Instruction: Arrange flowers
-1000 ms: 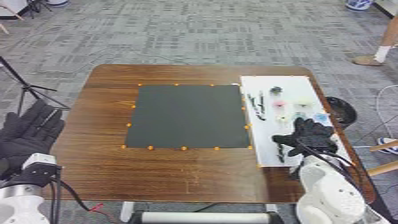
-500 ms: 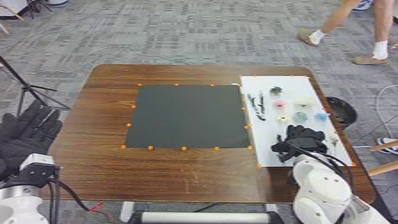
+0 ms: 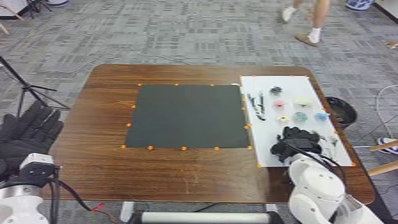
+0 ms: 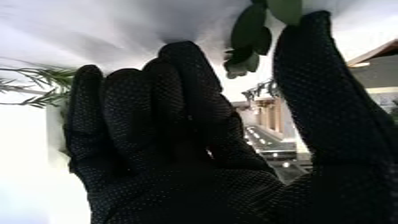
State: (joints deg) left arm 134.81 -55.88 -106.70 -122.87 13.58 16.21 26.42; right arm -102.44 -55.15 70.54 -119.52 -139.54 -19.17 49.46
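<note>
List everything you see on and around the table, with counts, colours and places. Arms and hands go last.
Table: one, brown, centre.
Mat: one, dark, middle of the table.
Board: one, white, table's right side.
Flower heads: six; dark, pink, cream, pale yellow, teal, blue; on the board.
Stems: several, dark, board's left side.
Leaves: several, green, beside the right robot hand.
Markers: many, orange, around mat and board.
Bin: one, black, right of the table.
Tripod: one, black, left of the table.
Arms: two, white, bottom edge.
Robot hands: two, black-gloved; right over the board, left at the table's left.
</note>
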